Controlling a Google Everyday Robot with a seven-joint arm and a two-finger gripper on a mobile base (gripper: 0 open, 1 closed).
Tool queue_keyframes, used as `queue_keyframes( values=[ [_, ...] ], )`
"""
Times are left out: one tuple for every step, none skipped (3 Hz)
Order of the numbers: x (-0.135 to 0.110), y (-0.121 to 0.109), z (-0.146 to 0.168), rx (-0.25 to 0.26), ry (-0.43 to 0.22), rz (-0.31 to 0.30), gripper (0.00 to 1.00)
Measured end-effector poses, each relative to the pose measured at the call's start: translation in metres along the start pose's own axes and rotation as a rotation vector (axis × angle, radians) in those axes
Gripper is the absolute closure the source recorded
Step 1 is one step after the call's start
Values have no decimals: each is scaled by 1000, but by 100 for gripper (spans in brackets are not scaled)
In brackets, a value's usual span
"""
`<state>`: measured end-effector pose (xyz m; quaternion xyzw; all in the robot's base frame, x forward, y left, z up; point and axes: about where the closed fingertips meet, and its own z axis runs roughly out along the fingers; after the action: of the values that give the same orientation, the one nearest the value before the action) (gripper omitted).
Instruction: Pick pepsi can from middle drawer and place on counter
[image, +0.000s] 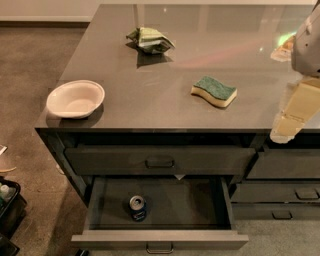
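Observation:
The pepsi can (138, 207) is small and dark blue with a silver top. It stands upright in the left-middle of the open middle drawer (160, 240), which is pulled out toward me under the counter (165, 105). The gripper (287, 122) is cream-coloured and hangs at the right edge of the view. It is over the counter's front right edge, well above and to the right of the can, and nothing shows in it. The arm above it is cut off by the frame.
On the counter are a white bowl (75, 98) at the front left, a green and yellow sponge (214, 91) at centre right and a crumpled bag (150, 40) at the back. The top drawer (160, 160) is closed. Narrower drawers (282, 192) stand to the right. A black bin (7, 202) sits on the floor at left.

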<state>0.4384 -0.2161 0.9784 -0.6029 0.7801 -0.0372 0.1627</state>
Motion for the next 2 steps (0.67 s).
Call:
queue_keyframes(
  values=[
    [0, 0, 0, 0, 0, 0, 0],
    [0, 8, 2, 7, -29, 3, 0]
  ],
)
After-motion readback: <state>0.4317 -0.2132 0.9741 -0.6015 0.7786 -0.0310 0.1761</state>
